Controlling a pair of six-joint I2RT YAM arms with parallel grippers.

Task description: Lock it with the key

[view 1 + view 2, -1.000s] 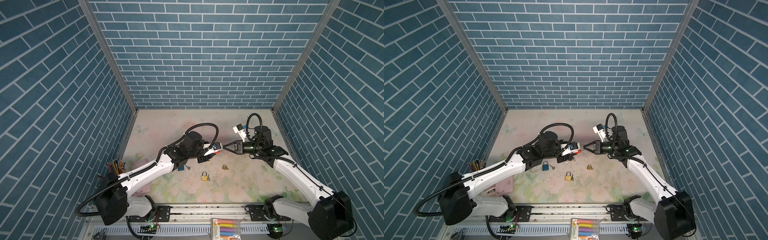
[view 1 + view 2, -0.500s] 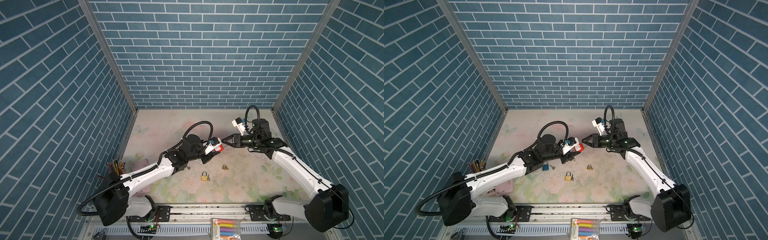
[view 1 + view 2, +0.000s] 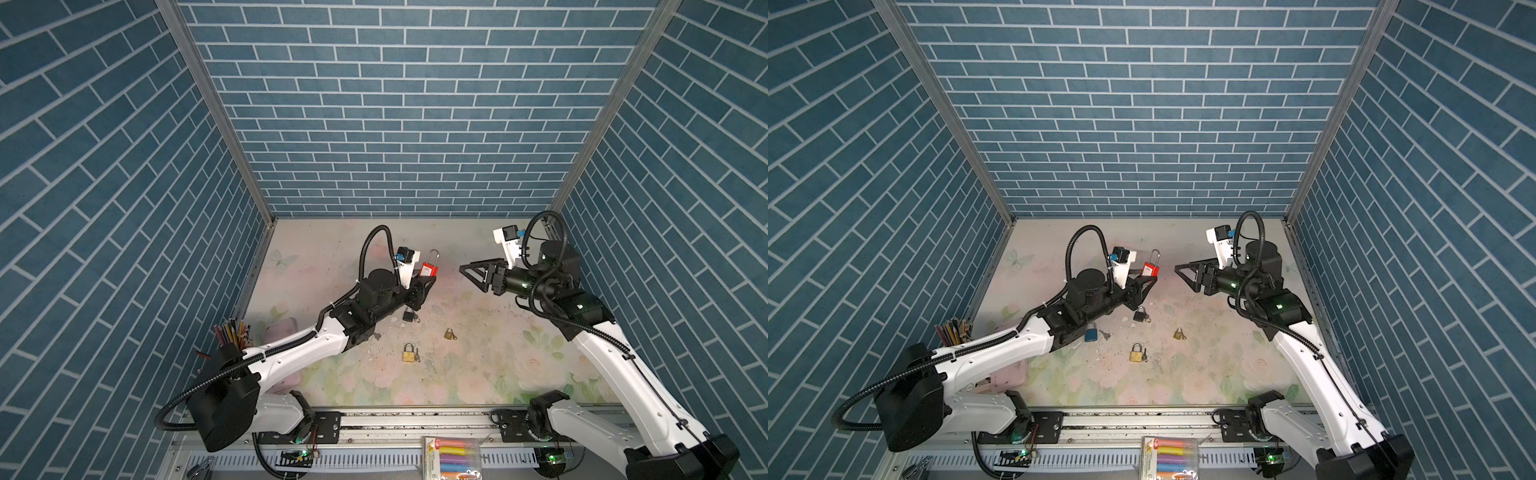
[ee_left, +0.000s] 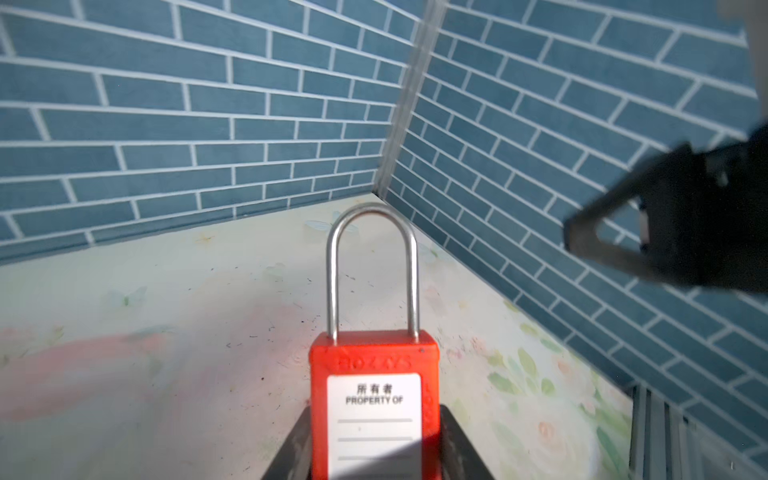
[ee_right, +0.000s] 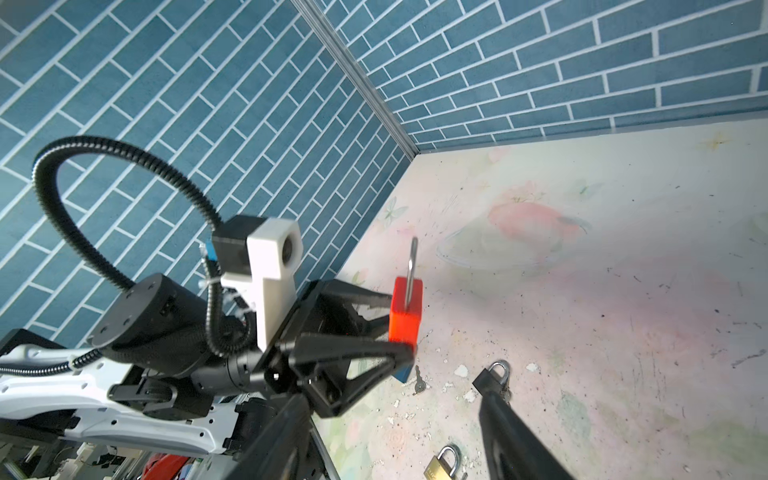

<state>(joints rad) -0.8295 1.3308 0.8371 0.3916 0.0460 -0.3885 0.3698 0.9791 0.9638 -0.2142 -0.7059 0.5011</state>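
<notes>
A floral surface (image 3: 478,374) enclosed by blue brick-patterned walls is seen in both top views. The left arm is stretched over it toward the middle, and the right arm is raised opposite it. The left claw (image 3: 428,277) is closed on the body of a red padlock (image 3: 429,269), which is held upright above the surface with its shackle pointing up. In the left wrist view both legs of the shackle are seen entering the red padlock (image 4: 374,399) body. The underside of the padlock is hidden, so it cannot be told whether a key is in it. The right claw (image 3: 467,272) is held near the red padlock, apart from it, with its jaws spread and nothing between them. On the surface below, a blue padlock (image 3: 1091,333), a brass padlock (image 3: 408,353), a black padlock (image 3: 410,316) and a smaller brass padlock (image 3: 449,333) are laid out. A small key (image 3: 1105,333) is seen just beside the blue padlock, and a second key (image 3: 417,355) just beside the brass padlock.
</notes>
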